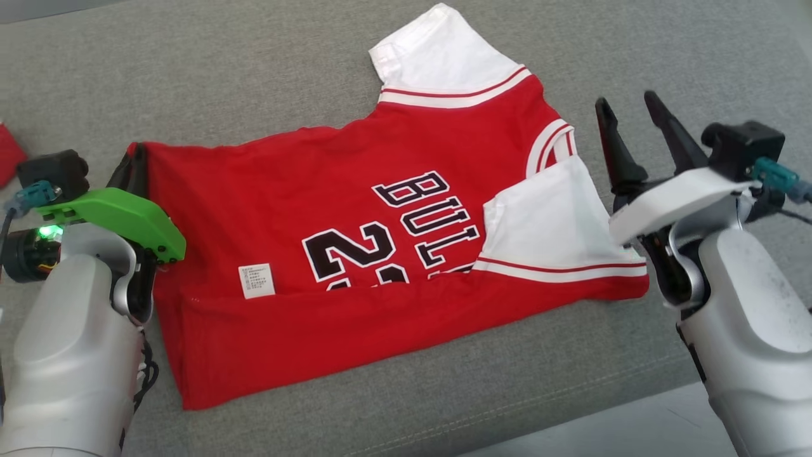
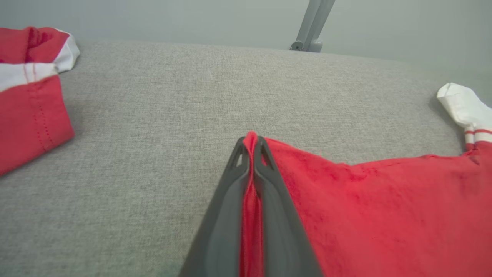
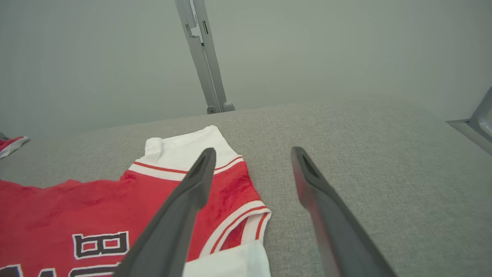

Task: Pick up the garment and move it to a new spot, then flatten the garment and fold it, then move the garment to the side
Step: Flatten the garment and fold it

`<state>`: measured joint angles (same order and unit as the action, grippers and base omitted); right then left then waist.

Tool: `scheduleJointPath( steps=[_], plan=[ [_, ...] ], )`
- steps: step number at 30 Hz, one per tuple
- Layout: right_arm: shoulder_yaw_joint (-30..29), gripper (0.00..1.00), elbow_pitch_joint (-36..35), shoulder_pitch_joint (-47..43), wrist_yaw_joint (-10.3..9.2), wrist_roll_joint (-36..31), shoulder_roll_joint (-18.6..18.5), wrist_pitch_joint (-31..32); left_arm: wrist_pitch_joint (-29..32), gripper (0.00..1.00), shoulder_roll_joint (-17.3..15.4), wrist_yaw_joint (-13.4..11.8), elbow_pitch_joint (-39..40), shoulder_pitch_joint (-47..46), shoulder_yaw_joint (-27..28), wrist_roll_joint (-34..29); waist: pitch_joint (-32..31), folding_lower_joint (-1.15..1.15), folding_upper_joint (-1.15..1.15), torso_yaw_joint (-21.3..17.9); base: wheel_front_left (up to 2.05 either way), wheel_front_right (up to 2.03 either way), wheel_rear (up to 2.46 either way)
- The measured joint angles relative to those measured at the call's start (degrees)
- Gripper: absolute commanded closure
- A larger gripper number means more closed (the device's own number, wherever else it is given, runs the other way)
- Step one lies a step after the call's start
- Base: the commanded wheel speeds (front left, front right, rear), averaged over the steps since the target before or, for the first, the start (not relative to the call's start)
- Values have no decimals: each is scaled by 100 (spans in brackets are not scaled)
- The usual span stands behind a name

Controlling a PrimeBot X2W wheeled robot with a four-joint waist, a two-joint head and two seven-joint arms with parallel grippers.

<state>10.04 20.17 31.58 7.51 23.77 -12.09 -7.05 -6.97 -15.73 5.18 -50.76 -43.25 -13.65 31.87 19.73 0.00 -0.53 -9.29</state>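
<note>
The garment [image 1: 355, 209] is a red jersey with white sleeves and black lettering, spread on the grey cushion with its near long edge folded up over the front. My left gripper [image 1: 134, 166] is shut on the jersey's far hem corner at the left; in the left wrist view red cloth [image 2: 384, 207] is pinched between the closed fingers [image 2: 265, 200]. My right gripper [image 1: 628, 124] hovers open just right of the collar [image 3: 238, 227], nothing between its fingers [image 3: 184, 207]. One white sleeve [image 1: 552, 222] lies folded in over the chest, the other sleeve [image 1: 438, 57] points to the far side.
A second red and white cloth [image 2: 30, 88] lies on the cushion to the left, its edge showing in the head view as a red scrap [image 1: 9, 155]. A grey metal stand [image 3: 203, 57] rises behind the cushion. The cushion's front edge [image 1: 571, 412] runs close to my arms.
</note>
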Motion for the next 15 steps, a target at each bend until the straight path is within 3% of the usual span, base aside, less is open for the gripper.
scheduleJointPath(
  steps=[7, 15],
  plan=[
    [142, 0, 789, 1248, 0, -259, -141, 410, -415, 100, 234, 38, 656, 130, 2, 102, 155, 0, 0, 397, 0, 0, 0],
    [378, 0, 1829, 2881, 1, -430, -369, 970, -492, 100, 513, -19, 1430, 149, -131, 113, 651, 0, 0, 819, 0, 0, 0]
  ],
)
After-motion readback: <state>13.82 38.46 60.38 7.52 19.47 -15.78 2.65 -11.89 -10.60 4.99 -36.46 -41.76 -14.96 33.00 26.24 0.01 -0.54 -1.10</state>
